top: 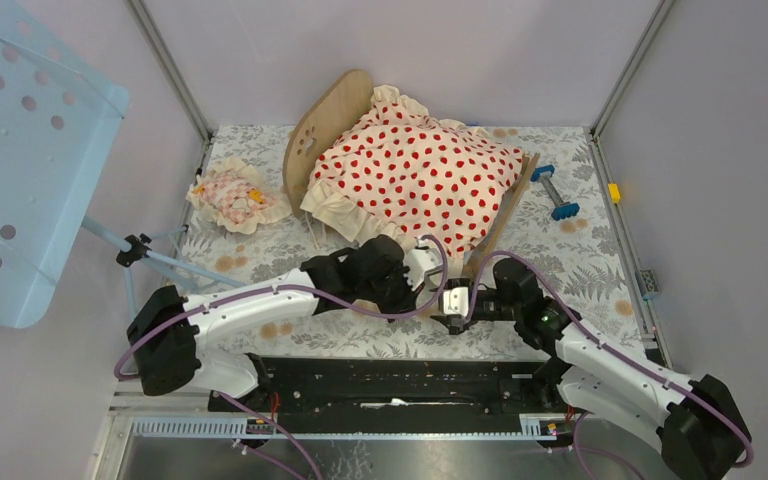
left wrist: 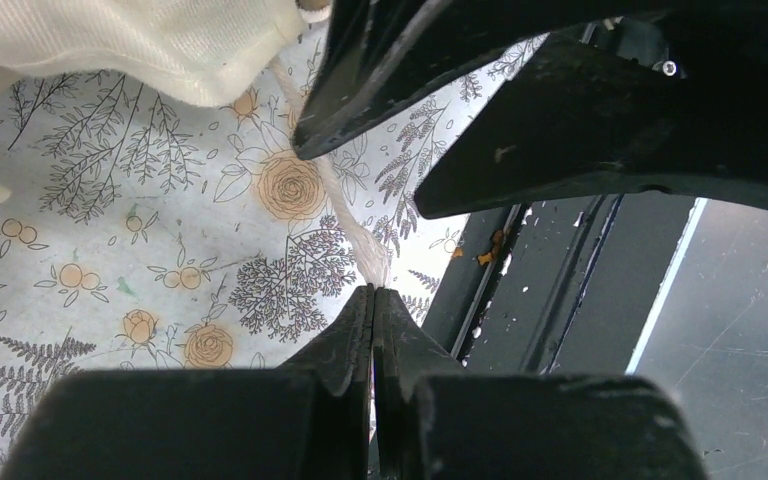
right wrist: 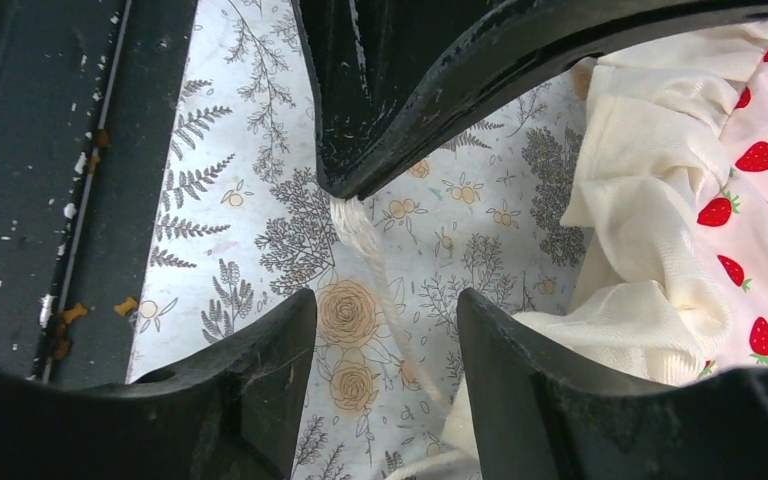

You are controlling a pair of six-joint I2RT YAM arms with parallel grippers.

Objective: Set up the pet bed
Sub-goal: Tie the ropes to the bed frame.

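The pet bed stands at the back of the table; its rounded wooden headboard (top: 328, 122) with paw cutouts and its footboard edge (top: 508, 212) show. The mattress is hidden under the red-dotted cream blanket (top: 415, 168). My left gripper (top: 428, 270) (left wrist: 374, 292) is shut on a cream tie string (left wrist: 338, 203) that runs from the blanket's ruffle. My right gripper (top: 452, 300) (right wrist: 385, 300) is open, facing the left one, with the same string (right wrist: 375, 262) lying between its fingers. The pink checked pillow (top: 235, 196) lies left of the headboard.
A blue dumbbell-shaped toy (top: 557, 193) and a small yellow block (top: 614, 192) lie at the right. A light-blue perforated panel (top: 20, 160) stands at the left. The black base rail (top: 390, 378) runs along the near edge, close under both grippers.
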